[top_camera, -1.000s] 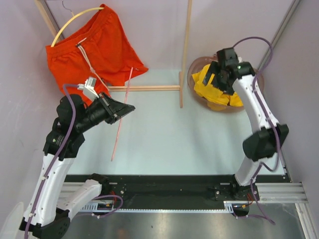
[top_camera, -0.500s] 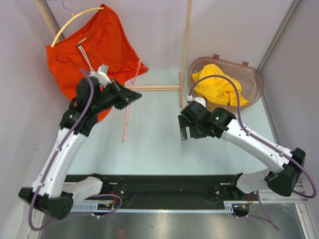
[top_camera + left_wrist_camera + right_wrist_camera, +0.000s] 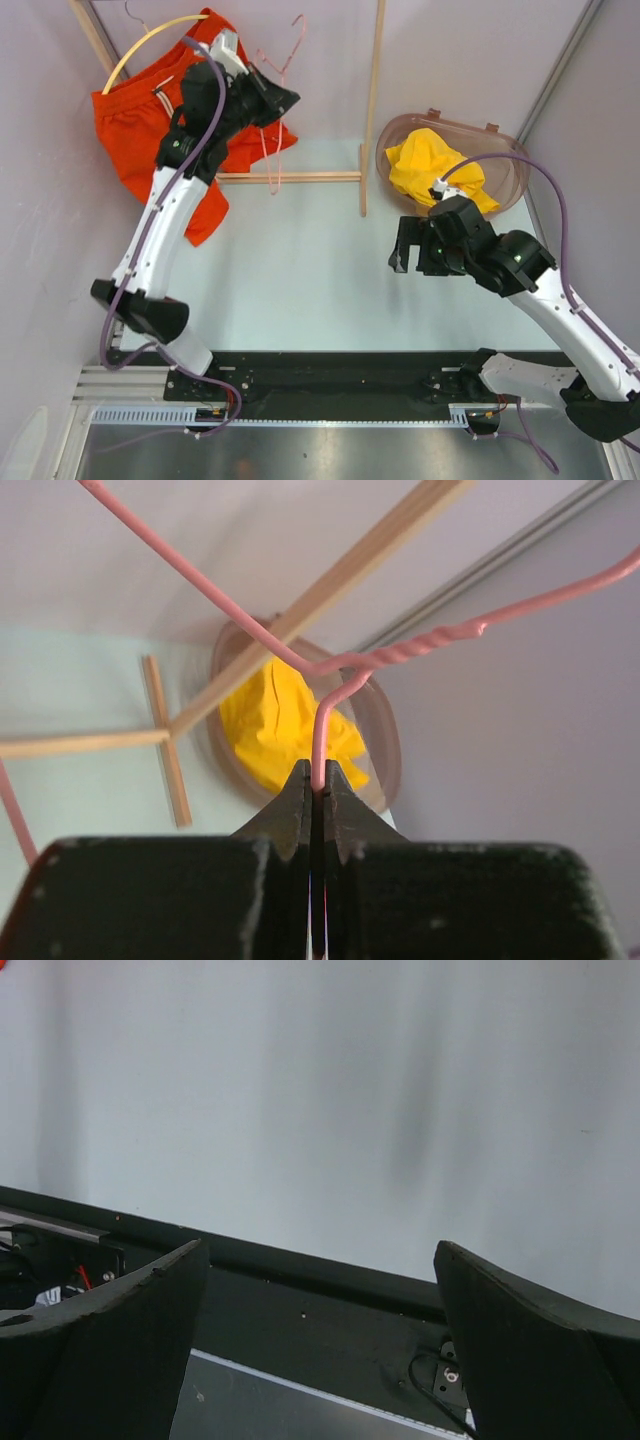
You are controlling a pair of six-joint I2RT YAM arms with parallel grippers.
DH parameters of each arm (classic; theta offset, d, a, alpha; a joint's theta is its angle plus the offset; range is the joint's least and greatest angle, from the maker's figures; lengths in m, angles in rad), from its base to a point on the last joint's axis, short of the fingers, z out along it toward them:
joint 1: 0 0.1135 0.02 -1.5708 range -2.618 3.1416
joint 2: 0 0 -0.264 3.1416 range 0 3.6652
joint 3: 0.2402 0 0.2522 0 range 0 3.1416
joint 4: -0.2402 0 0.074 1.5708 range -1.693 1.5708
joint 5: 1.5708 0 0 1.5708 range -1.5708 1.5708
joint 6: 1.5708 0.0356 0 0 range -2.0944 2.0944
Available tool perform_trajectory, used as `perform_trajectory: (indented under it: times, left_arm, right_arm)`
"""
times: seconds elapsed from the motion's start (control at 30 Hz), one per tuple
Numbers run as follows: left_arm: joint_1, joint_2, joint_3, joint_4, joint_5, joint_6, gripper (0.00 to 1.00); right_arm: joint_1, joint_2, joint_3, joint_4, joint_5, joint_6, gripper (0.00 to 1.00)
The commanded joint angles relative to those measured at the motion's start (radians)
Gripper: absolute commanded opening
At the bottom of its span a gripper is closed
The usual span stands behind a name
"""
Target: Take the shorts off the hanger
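**A:** Over the wooden rack's crossbar, near the rear wall, the left arm (image 3: 175,210) holds a pink wire hanger (image 3: 318,745) up high. Its jaws are pressed shut on the thin wire just under the twisted neck. What worries you here?

**B:** The grip. The wire is thin and round, so I think the hanger can turn or slip between the jaws if it bumps something. Its lower part hangs close to the crossbar of the rack and to the orange-red shorts (image 3: 130,130), and it may catch on either.

**A:** Where are the shorts exactly?

**B:** The orange-red pair is at the left end of the rack. It seems to hang on a yellow hanger (image 3: 135,50), and the left arm reaches over it. The yellow shorts (image 3: 425,165) lie in the brown basket (image 3: 508,150), right of the rack.

**A:** And the right arm (image 3: 520,265)?

**B:** It is in front of the rack and to the right, above the surface (image 3: 300,270). Its jaws are wide apart and empty, well apart from the orange-red pair.

**A:** So what is the danger?

**B:** A careless swing of the pink hanger can drag the orange-red cloth or knock the yellow hanger off. Then the shorts may fall in a heap and be harder to free. The rack also looks light, so a hooked wire may pull it over.
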Motion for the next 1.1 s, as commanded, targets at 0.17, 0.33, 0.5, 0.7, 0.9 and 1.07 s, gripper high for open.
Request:
perform_trajectory:
  times: [0.17, 0.33, 0.5, 0.7, 0.9, 1.07]
  left_arm:
    - [0.003, 0.244, 0.348, 0.051, -0.063, 0.158, 0.0]
    - [0.017, 0.287, 0.348, 0.12, -0.072, 0.167, 0.0]
    - [0.018, 0.304, 0.333, 0.175, -0.074, 0.198, 0.0]
    - [0.017, 0.262, 0.23, 0.344, -0.051, 0.23, 0.0]
    - [0.018, 0.309, 0.303, 0.352, -0.063, 0.229, 0.0]
    - [0.018, 0.338, 0.313, 0.376, -0.063, 0.227, 0.0]
  right_arm:
    - [-0.168, -0.029, 0.014, 0.069, -0.149, -0.107, 1.0]
    - [-0.281, -0.017, 0.018, 0.084, -0.238, -0.148, 1.0]
    - [-0.363, -0.002, 0.022, 0.084, -0.281, -0.191, 1.0]
    - [-0.418, 0.034, 0.069, 0.053, -0.3, -0.234, 1.0]
    - [-0.438, 0.057, 0.104, 0.049, -0.308, -0.25, 1.0]
    - [-0.45, 0.077, 0.12, 0.047, -0.308, -0.256, 1.0]
